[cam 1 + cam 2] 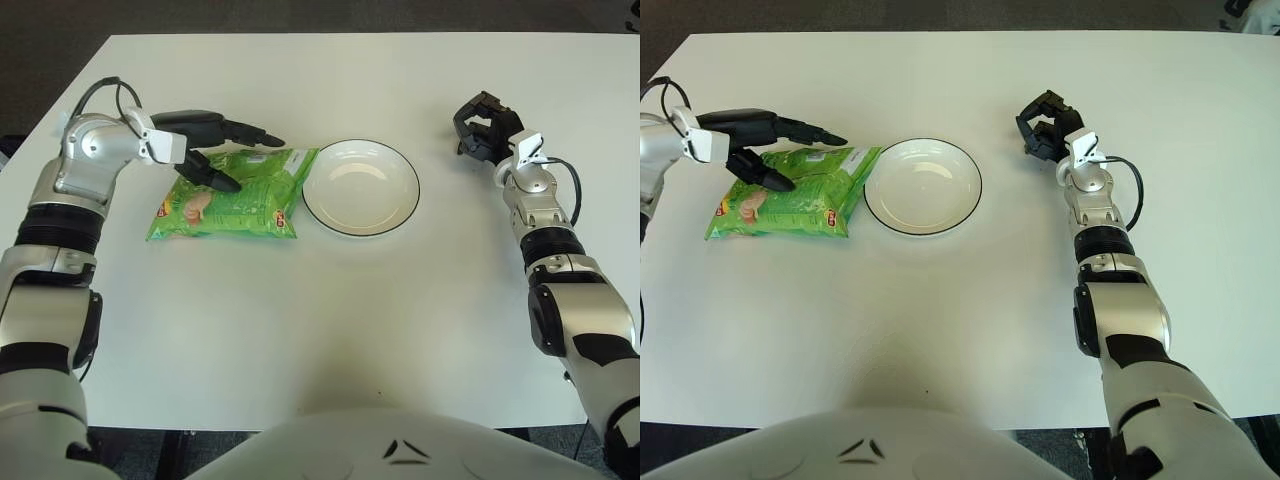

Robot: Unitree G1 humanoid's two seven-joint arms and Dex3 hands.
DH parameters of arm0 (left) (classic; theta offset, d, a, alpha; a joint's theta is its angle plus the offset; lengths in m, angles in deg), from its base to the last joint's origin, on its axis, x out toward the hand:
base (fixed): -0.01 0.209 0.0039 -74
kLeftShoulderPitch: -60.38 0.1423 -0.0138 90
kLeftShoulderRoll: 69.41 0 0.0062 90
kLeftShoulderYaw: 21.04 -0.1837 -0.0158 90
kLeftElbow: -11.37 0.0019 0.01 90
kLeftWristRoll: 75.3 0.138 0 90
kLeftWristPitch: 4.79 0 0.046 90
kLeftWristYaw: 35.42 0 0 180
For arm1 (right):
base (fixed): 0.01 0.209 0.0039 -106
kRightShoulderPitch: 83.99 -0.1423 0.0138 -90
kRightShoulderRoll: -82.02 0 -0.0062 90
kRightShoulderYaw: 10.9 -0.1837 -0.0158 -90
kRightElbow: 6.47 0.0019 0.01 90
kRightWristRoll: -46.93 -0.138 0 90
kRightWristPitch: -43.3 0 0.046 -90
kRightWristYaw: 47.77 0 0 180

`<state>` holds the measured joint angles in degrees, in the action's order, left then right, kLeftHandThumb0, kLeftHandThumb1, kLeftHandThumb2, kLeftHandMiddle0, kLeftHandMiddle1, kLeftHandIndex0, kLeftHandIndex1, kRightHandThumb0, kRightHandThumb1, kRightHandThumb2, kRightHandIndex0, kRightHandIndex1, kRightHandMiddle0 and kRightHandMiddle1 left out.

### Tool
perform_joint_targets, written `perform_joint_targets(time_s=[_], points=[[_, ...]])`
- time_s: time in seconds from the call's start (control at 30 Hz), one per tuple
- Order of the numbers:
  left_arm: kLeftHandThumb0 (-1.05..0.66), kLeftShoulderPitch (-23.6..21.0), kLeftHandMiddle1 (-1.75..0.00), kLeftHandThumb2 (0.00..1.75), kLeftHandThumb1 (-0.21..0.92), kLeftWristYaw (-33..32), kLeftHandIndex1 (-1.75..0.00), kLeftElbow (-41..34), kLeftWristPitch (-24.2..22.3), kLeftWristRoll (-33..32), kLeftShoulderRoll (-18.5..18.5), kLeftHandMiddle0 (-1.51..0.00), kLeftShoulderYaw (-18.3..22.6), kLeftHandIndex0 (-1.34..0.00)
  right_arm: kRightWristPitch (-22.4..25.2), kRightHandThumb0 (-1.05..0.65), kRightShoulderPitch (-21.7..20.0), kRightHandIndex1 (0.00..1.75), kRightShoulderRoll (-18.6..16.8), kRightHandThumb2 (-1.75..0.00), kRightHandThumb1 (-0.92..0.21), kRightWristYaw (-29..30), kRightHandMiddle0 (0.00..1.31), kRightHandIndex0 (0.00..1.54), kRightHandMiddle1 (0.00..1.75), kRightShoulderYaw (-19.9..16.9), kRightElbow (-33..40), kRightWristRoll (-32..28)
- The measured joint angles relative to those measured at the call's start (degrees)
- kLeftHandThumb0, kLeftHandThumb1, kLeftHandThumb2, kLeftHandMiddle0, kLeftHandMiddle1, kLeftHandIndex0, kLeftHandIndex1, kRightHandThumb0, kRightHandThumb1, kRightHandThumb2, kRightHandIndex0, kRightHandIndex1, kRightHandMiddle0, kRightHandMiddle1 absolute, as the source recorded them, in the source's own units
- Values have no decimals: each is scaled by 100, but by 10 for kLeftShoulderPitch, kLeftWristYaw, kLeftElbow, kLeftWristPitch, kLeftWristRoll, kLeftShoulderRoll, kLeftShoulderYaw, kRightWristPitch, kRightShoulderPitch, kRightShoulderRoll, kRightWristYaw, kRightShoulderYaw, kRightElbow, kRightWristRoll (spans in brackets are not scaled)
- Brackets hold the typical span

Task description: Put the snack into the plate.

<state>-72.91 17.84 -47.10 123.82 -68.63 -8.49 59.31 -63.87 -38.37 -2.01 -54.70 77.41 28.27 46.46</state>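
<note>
On the white table (pixel 330 320), the green snack bag (pixel 235 195) lies flat at nine o'clock of the empty plate (pixel 361 186), its corner just beside the rim. It is judged light, soft, crinkly and slippery; its far edge offers the best pinch. The left hand (pixel 215 150) is spread over that edge, holding nothing. The right hand (pixel 484 128), curled and empty, shows at three o'clock of the plate.

Bright, even light is falling from overhead, washing the white desk (pixel 330 300) almost flat and leaving only faint, soft shadows under the plate (pixel 361 187) rim and beneath the left hand (pixel 215 150) in the upper left of the frame. A mild sheen is showing on the green snack bag (pixel 230 195), and focus is holding sharp across both views, while the dark floor along the top edge is staying dim.
</note>
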Motion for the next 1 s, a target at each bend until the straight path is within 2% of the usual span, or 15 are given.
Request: perform_joint_targets(time_s=[0.7,1.0], points=[[-104,20,0,38,92,88,-1,-78,-106,-43,-30,-27,7,-32,0,-38,-1,170,1,-72,-73,0,37,72,169,0,-1,0],[-103,31,-1,37,92,119,-1,-85,-127,-72,-31,-29,12,-33,0,-38,-1,171,1,-72,-74,0,37,72,169,0,-1,0]])
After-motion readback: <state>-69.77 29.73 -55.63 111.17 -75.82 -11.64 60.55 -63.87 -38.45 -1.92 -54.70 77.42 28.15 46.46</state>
